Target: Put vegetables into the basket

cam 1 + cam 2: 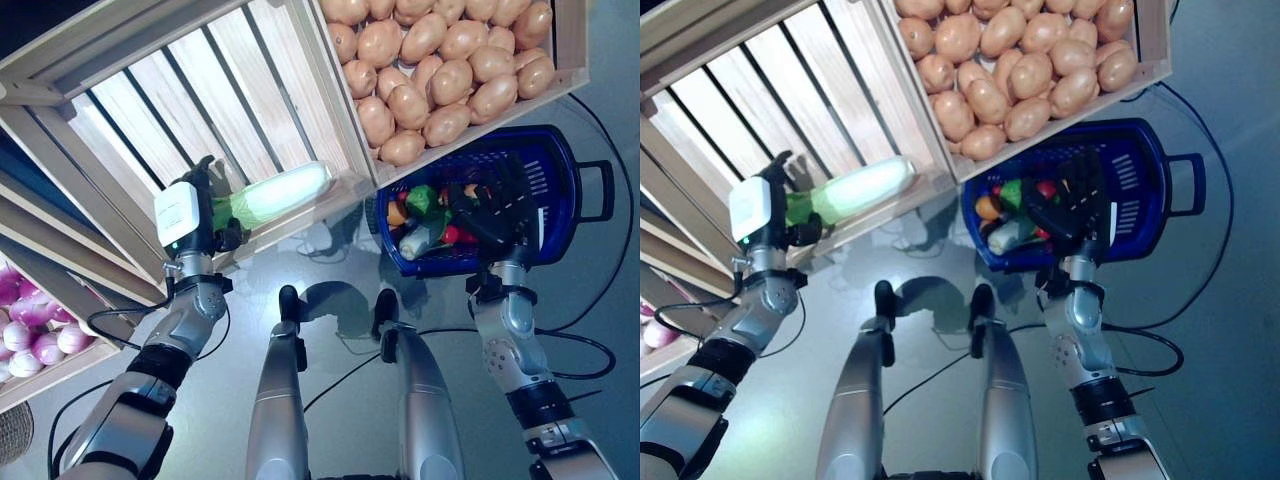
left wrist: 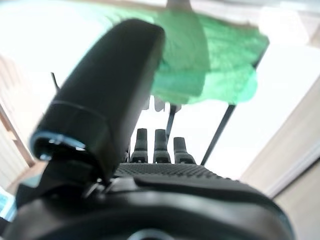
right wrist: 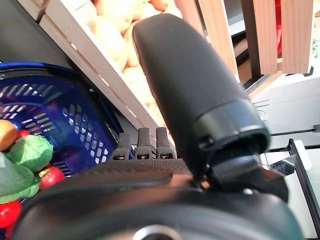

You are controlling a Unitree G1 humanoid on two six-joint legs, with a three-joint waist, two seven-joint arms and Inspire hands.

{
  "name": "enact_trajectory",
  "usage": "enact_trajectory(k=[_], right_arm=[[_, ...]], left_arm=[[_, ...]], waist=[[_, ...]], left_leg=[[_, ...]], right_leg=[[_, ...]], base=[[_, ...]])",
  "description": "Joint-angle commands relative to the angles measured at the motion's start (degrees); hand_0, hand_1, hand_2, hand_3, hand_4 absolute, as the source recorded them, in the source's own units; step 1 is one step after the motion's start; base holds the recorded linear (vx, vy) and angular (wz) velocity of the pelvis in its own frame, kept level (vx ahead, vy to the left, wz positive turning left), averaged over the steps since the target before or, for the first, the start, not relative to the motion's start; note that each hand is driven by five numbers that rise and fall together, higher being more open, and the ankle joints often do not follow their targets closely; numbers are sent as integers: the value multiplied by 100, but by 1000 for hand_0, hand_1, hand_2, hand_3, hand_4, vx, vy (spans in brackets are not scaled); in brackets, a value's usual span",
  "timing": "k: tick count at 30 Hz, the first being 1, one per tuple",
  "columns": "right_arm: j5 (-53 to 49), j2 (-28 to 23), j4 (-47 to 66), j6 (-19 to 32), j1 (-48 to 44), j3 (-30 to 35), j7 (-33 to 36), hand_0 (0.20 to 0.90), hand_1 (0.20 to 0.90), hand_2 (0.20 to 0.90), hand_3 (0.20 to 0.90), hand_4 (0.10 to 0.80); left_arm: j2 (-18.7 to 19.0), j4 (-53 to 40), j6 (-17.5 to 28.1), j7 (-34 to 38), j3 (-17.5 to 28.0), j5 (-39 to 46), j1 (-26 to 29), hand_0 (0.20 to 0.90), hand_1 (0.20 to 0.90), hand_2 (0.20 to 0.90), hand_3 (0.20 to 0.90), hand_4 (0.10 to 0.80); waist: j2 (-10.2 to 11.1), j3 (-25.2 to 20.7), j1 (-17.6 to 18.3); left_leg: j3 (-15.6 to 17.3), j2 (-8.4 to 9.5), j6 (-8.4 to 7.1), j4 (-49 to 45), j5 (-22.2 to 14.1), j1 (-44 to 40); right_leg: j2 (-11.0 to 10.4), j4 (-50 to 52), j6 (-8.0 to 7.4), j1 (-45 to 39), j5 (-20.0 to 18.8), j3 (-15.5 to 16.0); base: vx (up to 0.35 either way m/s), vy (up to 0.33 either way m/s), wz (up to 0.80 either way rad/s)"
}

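Left eye view shows the left hand (image 1: 200, 215) open at the leafy green end of a long pale vegetable (image 1: 285, 193), thumb near the leaves as its wrist view confirms. The vegetable lies across the front lip of the empty slatted crate (image 1: 200, 90), its long axis running from the hand outward toward the robot's right, white stalk end pointing at the blue basket (image 1: 545, 165). The right hand (image 1: 490, 215) hovers over that basket with fingers relaxed and straight, holding nothing.

To do this carry well, I judge the hand should lift the stalk end clear of the crate's rim before swinging across, since the grip will sit at one end and the far end may droop or catch. The basket already holds several vegetables (image 1: 425, 215), so lowering it stalk-first into the free space beyond the right hand seems safest. Potatoes (image 1: 440, 60) fill the neighbouring crate.
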State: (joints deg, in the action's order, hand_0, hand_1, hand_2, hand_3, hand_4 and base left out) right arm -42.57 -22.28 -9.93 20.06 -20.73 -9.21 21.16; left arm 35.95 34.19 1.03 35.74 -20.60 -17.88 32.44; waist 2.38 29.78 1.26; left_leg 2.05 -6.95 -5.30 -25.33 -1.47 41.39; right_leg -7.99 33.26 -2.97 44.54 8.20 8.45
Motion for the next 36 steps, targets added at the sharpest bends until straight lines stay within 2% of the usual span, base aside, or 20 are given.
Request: enact_trajectory(k=[1,7,13,30,31,32,33,36], right_arm=[[386,-233,675,382,-165,315,-245,900,900,900,900,800],[332,-336,656,292,-211,333,-323,900,900,900,900,800],[407,-298,659,276,-197,328,-328,900,900,900,900,800],[460,-190,658,226,-230,286,-233,900,900,900,900,800],[465,-185,652,226,-234,289,-237,900,900,900,900,800],[463,-186,656,225,-234,287,-229,900,900,900,900,800],[454,-185,666,227,-226,281,-203,900,900,900,900,800],[462,-163,640,258,-213,279,-204,900,900,900,900,800]], left_arm=[[199,55,-45,-774,-179,-313,703,900,900,900,900,800],[357,163,-14,-1199,-408,-265,843,900,900,900,900,800],[335,120,23,-1511,-487,-126,852,900,900,900,900,800],[132,386,-328,-776,-325,-97,923,900,900,900,900,800],[122,398,-319,-721,-318,-98,926,681,681,681,681,654],[122,401,-317,-709,-311,-103,926,415,415,415,415,477],[124,406,-303,-689,-294,-107,918,300,300,300,300,400],[115,409,-261,-658,-269,-115,910,300,300,300,300,400]], waist=[[60,1,153],[26,1,192],[10,1,207],[84,1,209],[89,1,209],[92,1,208],[95,1,207],[97,1,204]], left_leg=[[161,87,30,77,158,152],[182,86,47,73,148,197],[198,82,66,68,133,222],[149,66,62,-29,93,339],[145,68,58,-25,93,329],[145,67,57,-25,91,324],[148,61,57,-29,86,322],[136,68,55,-39,85,336]], right_leg=[[12,-373,-196,-263,-399,-79],[-5,-373,-212,-190,-418,-95],[-14,-401,-212,-180,-425,-103],[-25,-347,-216,-87,-417,-80],[-27,-361,-217,-99,-423,-75],[-29,-365,-218,-103,-425,-73],[-32,-362,-218,-102,-424,-70],[-30,-344,-217,-80,-430,-73]], base=[[0,0,0],[3,5,0],[0,0,0],[0,0,0],[0,0,0],[0,0,0],[0,0,0],[0,0,0]])
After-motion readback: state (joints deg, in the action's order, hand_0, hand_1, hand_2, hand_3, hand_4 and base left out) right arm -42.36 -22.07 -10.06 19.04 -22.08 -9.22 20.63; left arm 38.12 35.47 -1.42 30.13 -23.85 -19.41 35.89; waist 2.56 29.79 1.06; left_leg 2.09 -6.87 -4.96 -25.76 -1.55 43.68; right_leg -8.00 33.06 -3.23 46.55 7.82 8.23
